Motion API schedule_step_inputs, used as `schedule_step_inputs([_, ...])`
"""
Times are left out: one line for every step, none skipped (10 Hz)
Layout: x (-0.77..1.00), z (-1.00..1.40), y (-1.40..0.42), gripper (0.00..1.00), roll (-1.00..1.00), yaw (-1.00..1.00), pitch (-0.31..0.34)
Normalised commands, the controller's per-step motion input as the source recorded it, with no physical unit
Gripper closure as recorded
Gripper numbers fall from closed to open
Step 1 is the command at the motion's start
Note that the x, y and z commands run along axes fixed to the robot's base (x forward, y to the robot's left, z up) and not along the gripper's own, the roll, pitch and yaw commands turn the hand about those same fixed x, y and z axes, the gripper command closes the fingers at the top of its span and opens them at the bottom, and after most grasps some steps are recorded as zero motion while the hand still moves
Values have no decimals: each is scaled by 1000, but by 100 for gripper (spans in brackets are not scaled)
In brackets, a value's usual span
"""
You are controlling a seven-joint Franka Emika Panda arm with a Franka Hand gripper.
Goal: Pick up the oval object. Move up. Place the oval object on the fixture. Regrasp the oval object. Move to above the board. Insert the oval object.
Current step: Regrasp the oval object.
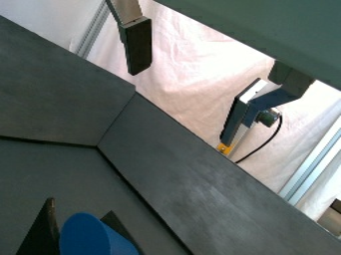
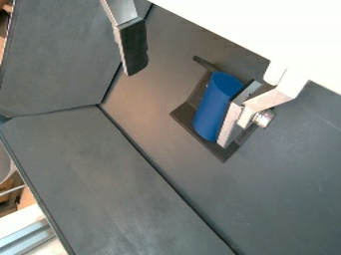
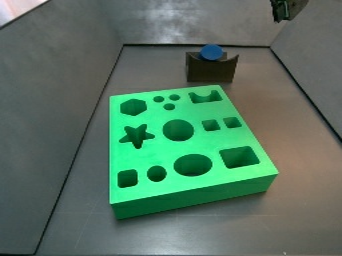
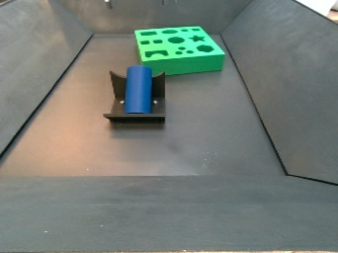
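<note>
The blue oval object (image 4: 137, 89) lies in the notch of the dark fixture (image 4: 133, 116). Both also show in a side view, the oval object (image 3: 210, 53) on the fixture (image 3: 210, 69), behind the green board (image 3: 187, 150). My gripper (image 2: 193, 80) is open and empty, high above the floor. In a wrist view the oval object (image 2: 213, 105) lies on the fixture (image 2: 200, 127) far below, near one of my fingers (image 2: 253, 112). In a wrist view (image 1: 200, 75) the gripper's jaws stand wide apart with nothing between them. In a side view the gripper (image 3: 282, 8) shows at the upper edge.
The green board (image 4: 179, 49) lies at the far end of the dark grey bin, beyond the fixture. Sloping dark walls (image 4: 264, 89) enclose the floor. White cloth (image 1: 200, 70) hangs outside the bin.
</note>
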Motion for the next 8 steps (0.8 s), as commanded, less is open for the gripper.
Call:
schedule_step_inputs([208,-30,-44,0,140,108,61])
schedule_step_inputs([207,-31,-44,0,140,108,62])
schedule_step_inputs([206,-30,-44,0,139,108,63])
schedule_step_inputs([206,-30,-43,0,139,109,63])
schedule_step_inputs([206,-30,-43,0,139,109,63])
schedule_step_inputs([205,-30,-43,0,139,109,63])
schedule_step_inputs([205,-30,-43,0,139,109,63])
schedule_step_inputs([205,-30,-43,0,139,109,64])
